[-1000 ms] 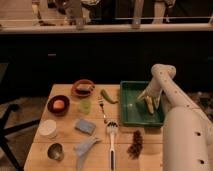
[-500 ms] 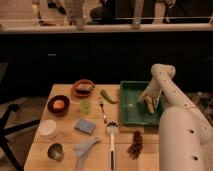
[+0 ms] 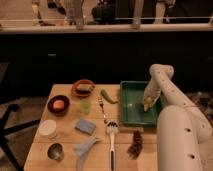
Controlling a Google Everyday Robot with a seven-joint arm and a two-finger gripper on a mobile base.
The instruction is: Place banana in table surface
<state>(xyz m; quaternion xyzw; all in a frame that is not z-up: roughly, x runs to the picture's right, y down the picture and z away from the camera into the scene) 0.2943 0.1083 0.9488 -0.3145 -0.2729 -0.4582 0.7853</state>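
The banana (image 3: 147, 104) is small and pale yellow. It lies at the right side of the green tray (image 3: 131, 106), which stands on the light wooden table surface (image 3: 123, 151). My gripper (image 3: 148, 101) reaches down from the white arm (image 3: 162, 82) into the tray and sits right at the banana, hiding part of it. I cannot tell if the banana is lifted off the tray floor.
On the table are a green pepper (image 3: 107, 96), a fork (image 3: 102, 108), a white brush (image 3: 111, 137), a pine cone (image 3: 135, 144), a blue sponge (image 3: 85, 126), a green cup (image 3: 85, 106), two bowls (image 3: 59, 105) (image 3: 82, 88), a white cup (image 3: 48, 128), a metal cup (image 3: 55, 151) and a cloth (image 3: 84, 148). My arm's large near link (image 3: 180, 140) covers the table's right front.
The gripper has stayed at the banana in the right side of the tray. The arm's near link has shifted slightly. Nothing on the table has moved.
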